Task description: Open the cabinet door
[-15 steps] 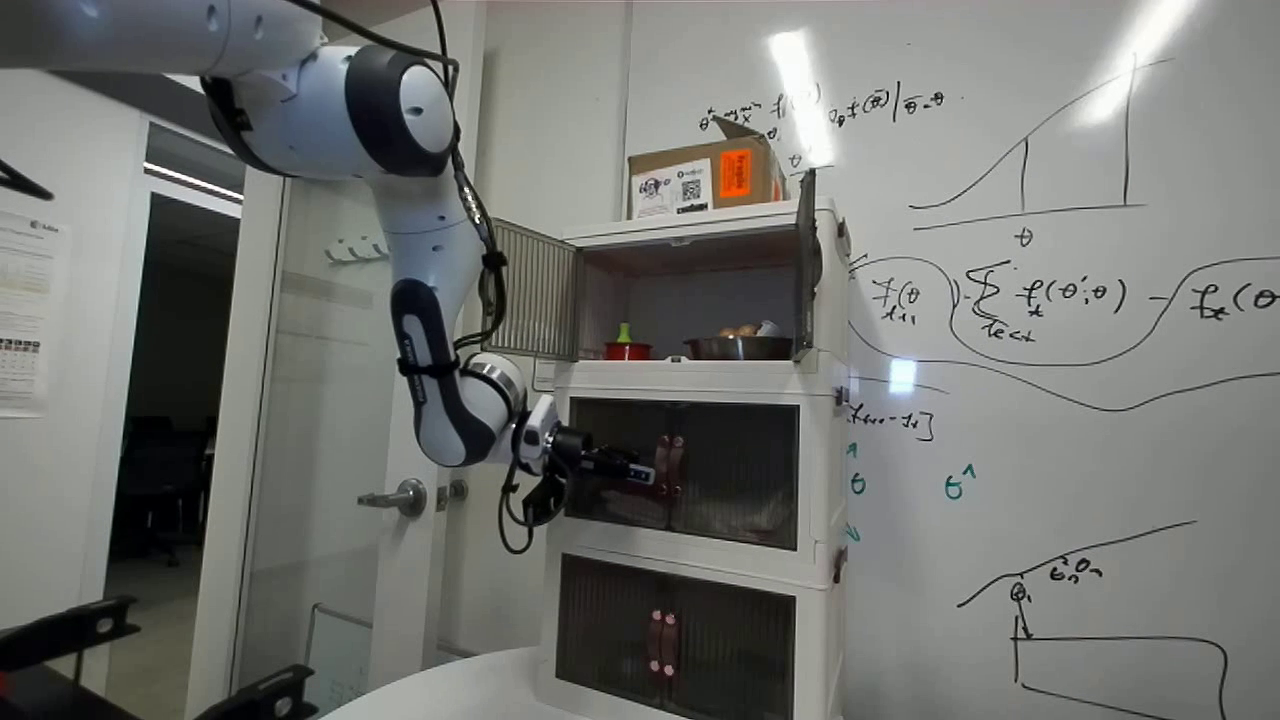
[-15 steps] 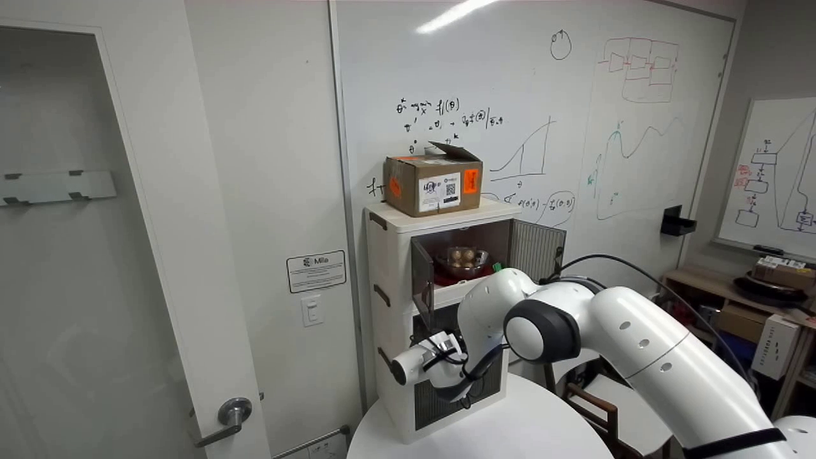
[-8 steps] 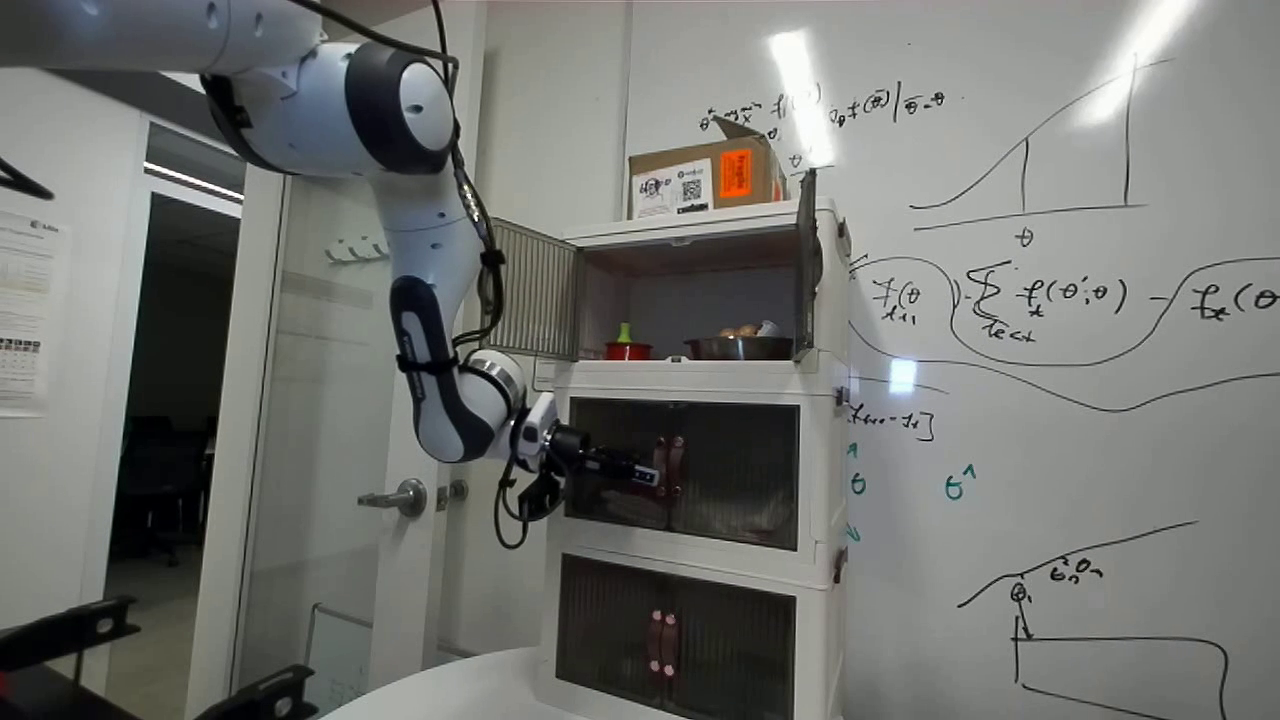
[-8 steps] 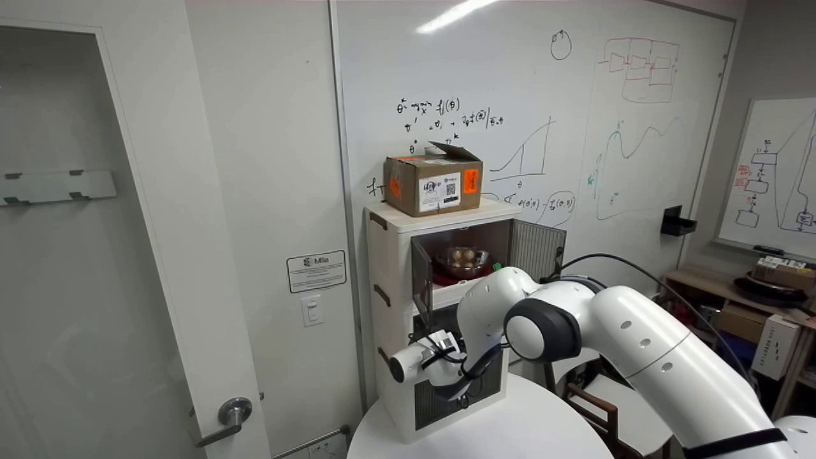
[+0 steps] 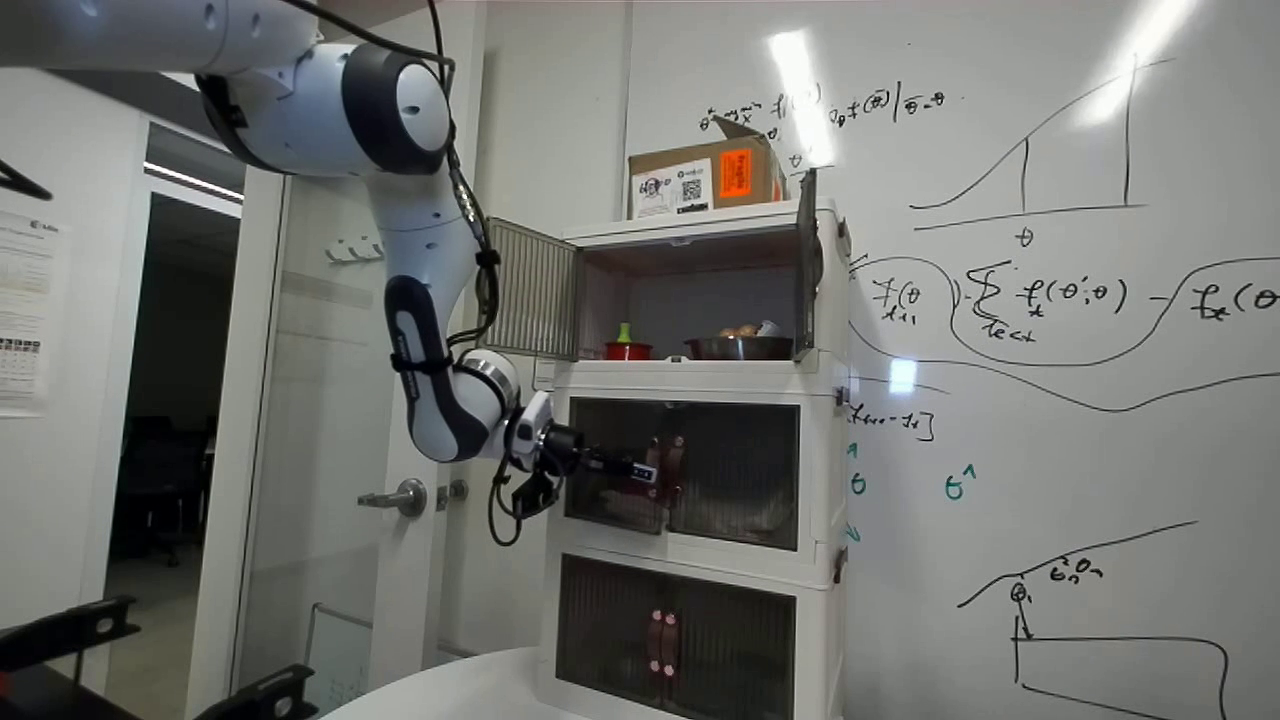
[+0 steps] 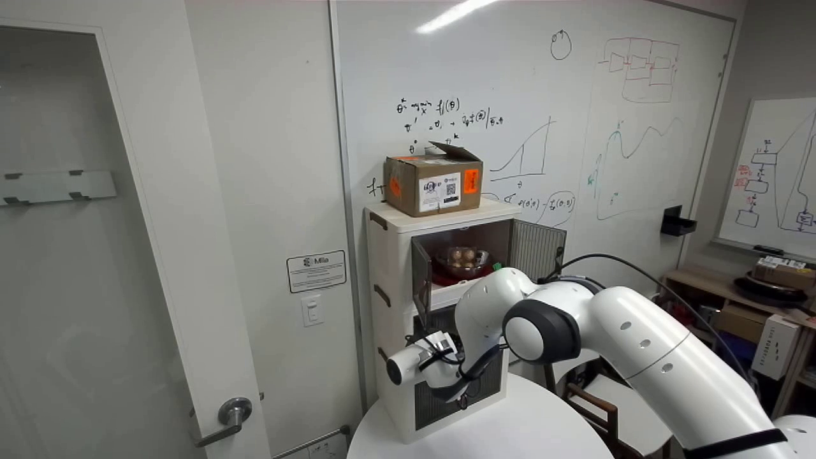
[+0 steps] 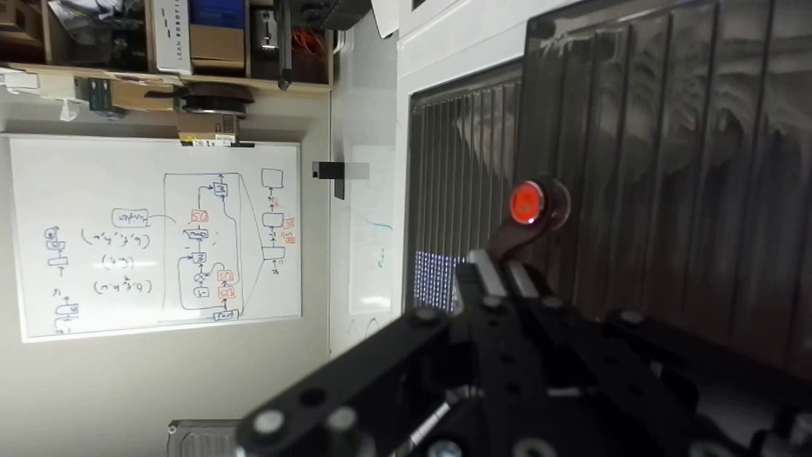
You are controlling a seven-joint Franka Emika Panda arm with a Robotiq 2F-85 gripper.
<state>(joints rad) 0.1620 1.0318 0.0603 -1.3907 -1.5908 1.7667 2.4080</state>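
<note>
The white cabinet [image 5: 690,382] stands upright in both exterior views. Its middle tier has a tinted cabinet door [image 5: 612,424], which also fills the right of the wrist view as a ribbed dark panel [image 7: 672,139]. The free edge of this door stands slightly out from the neighbouring middle panel [image 5: 740,450]. A red-brown handle [image 7: 517,235] with a glossy orange-red button runs from the door down between the fingertips. My gripper [image 7: 505,276] is shut on this handle, seen from the side in an exterior view [image 5: 648,473]. In an exterior view the arm's wrist [image 6: 421,360] hides the fingers.
Above, both top-tier panels are swung wide, the left one [image 5: 530,290] near the arm's cables. Inside sit a red pot [image 5: 627,351] and a bowl [image 5: 740,348]. A cardboard box [image 5: 700,182] rests on top. Below, the bottom-tier panels [image 5: 610,625] are closed above a white table [image 6: 491,427].
The gripper has shut on the handle and drawn back slightly from the cabinet. The door's free edge has come out a little with it, from flush with its neighbour.
</note>
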